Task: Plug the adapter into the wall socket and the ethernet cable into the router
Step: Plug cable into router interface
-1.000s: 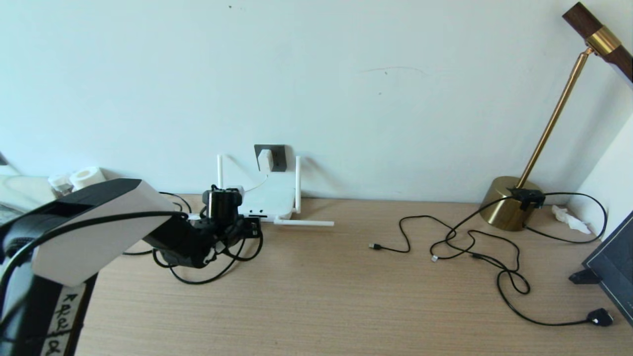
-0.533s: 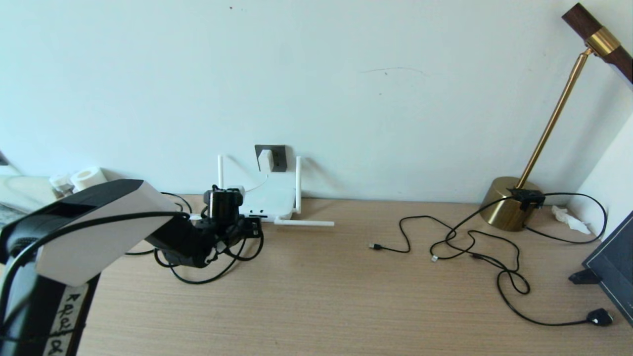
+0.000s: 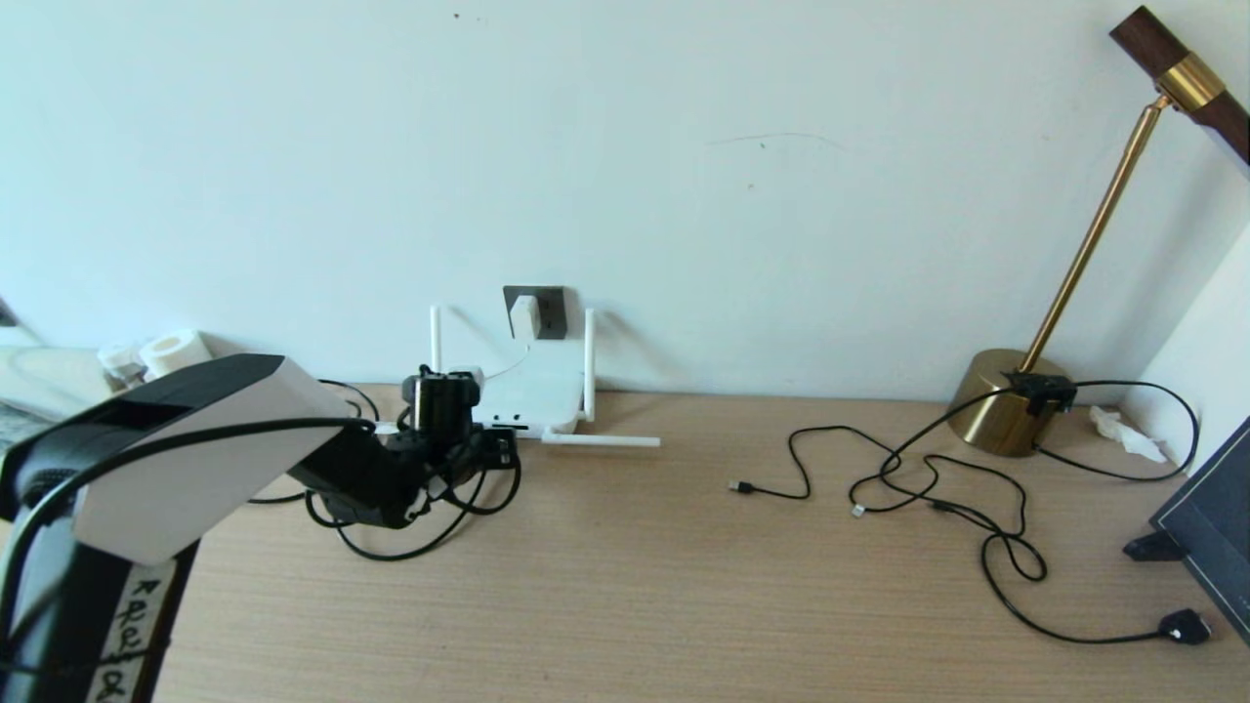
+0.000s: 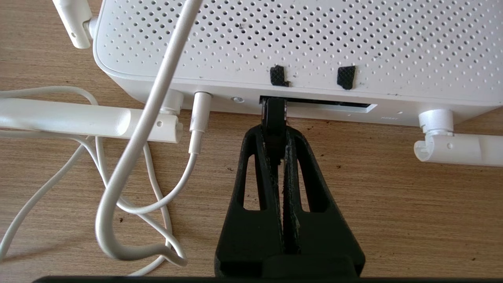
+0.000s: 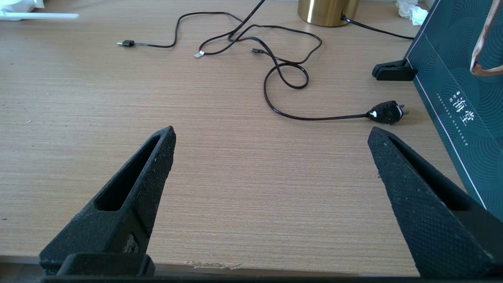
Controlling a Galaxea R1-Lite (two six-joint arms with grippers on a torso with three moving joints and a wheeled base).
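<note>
Nothing moved; ethernet cable (image 4: 274,118) in router (image 4: 298,43).

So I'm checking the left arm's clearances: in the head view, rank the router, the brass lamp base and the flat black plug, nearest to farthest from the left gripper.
1. Router, right at the left gripper.
2. Brass lamp base, far right, by the wall.
3. Flat black plug, farthest, right front corner.
</note>
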